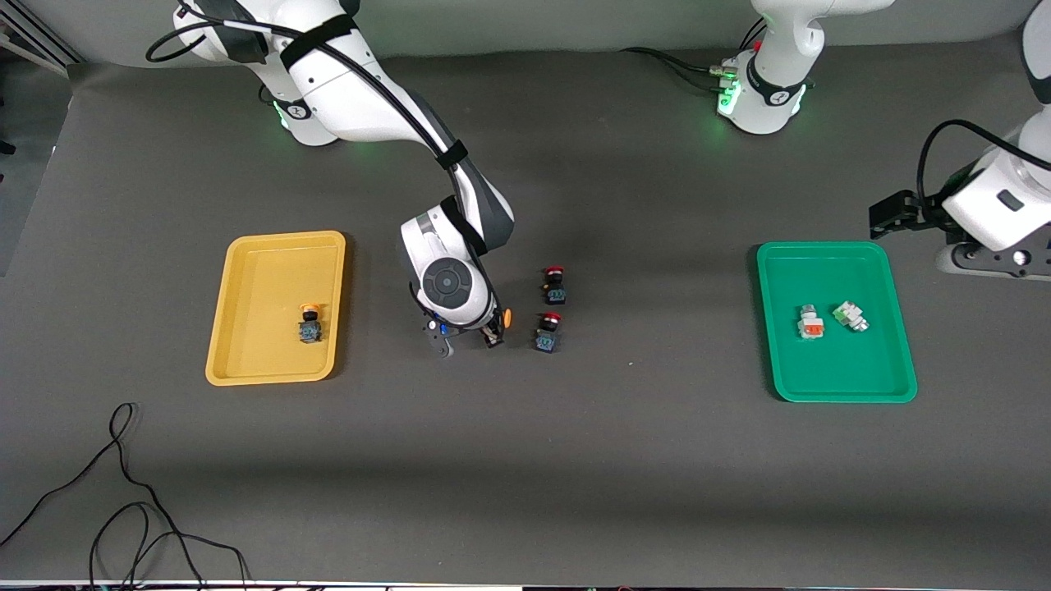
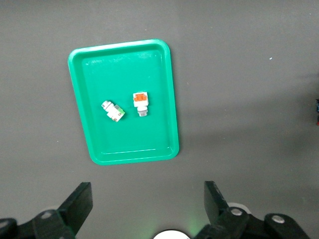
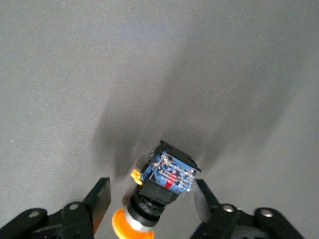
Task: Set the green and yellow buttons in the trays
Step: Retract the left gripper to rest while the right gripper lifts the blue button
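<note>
Beside red-capped switches (image 1: 548,331) — right end effector (image 1: 468,336) straddles yellow button (image 3: 162,191).

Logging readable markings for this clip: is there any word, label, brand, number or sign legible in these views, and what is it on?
No text can be read in any view.
Round emblems on the arm bases: too small to read.
Blue end of the yellow-capped button between the right gripper's fingers: fine markings, blurred.
Green tray, its two white-bodied buttons, yellow tray: no lettering shows.
</note>
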Tool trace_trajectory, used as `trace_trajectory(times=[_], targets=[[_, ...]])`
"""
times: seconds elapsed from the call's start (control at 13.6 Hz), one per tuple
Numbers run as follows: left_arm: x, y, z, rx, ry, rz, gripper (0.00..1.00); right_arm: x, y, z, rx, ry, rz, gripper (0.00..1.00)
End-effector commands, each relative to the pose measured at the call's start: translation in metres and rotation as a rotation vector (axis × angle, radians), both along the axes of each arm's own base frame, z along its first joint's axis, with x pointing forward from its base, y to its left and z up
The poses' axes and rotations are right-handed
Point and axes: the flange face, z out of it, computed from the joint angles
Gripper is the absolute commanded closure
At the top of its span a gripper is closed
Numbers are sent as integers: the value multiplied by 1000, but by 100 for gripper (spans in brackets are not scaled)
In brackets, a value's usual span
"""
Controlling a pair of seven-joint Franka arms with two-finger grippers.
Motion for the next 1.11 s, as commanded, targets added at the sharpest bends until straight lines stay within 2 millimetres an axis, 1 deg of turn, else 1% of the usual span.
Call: trace_trajectory(times=[0.0, 0.07, 0.15, 0.22, 0.29, 0.37, 0.44, 0.52, 0.59, 0.66, 0.81, 0.88, 1.03], targets=[[-7, -1, 6, -23, 7, 20, 0, 0, 6, -4, 15, -14, -26, 26], [-8, -4, 7, -23, 6, 16, 0, 0, 6, -4, 12, -14, -20, 45], [-9, -2, 8, -25, 4, 19, 0, 0, 7, -4, 15, -16, -21, 46], [-9, -2, 8, -26, 4, 19, 0, 0, 7, -3, 15, -16, -23, 38], [-9, -1, 8, -26, 6, 20, 0, 2, 8, 3, 22, -19, -15, 28], [-9, -1, 8, -26, 6, 20, 0, 5, 4, 12, 23, -9, -15, 25], [-9, 0, 8, -27, 6, 20, 0, 7, 2, 22, 19, 14, -8, 24], [-8, 1, 7, -26, 7, 22, 1, 9, 4, 32, 15, 28, -5, 24], [-9, 1, 8, -27, 7, 22, 1, 9, 5, 34, 13, 35, -9, 23], [-9, 0, 8, -26, 9, 20, 0, 8, 5, 33, 10, 37, -15, 19], [-9, 0, 8, -26, 9, 20, 0, 5, 3, 23, -3, 50, -41, 18], [-9, 0, 8, -26, 9, 20, 1, 8, 2, 21, -14, 42, -106, 19], [-10, 0, 9, -27, 8, 19, 1, 12, 1, 21, -9, 20, -155, 19]])
